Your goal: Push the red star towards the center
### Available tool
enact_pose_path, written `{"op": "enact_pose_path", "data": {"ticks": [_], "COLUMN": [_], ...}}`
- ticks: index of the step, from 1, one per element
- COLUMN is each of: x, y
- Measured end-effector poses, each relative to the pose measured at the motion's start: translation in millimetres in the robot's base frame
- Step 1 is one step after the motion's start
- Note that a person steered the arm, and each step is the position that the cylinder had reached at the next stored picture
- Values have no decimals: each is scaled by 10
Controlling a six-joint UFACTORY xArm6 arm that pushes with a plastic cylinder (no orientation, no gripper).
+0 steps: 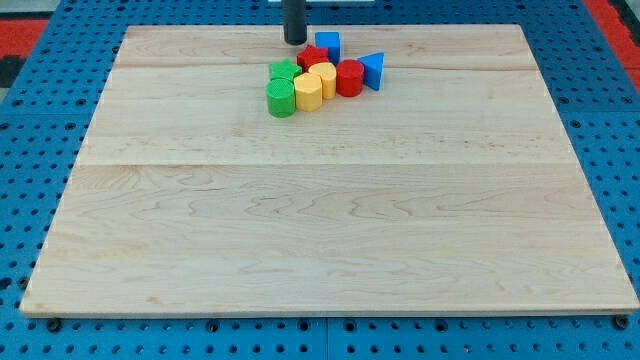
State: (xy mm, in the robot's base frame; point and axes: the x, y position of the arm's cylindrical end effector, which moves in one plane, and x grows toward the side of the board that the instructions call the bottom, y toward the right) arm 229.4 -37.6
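The red star lies near the view's top, at the back of a tight cluster of blocks on the wooden board. My tip stands just to the star's upper left, close to it, touching or nearly so. In front of the star are a green star, a green cylinder, a yellow cylinder, a yellow block and a red cylinder. A blue block sits behind the star on its right. A blue triangle is at the cluster's right.
The board rests on a blue perforated table. A red mat area shows at the view's top left and top right corners.
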Motion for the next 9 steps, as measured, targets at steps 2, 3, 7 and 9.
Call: {"op": "enact_pose_path", "data": {"ticks": [2,3,7,9], "x": [411,598,1147,1035], "y": [22,94,57,1]}}
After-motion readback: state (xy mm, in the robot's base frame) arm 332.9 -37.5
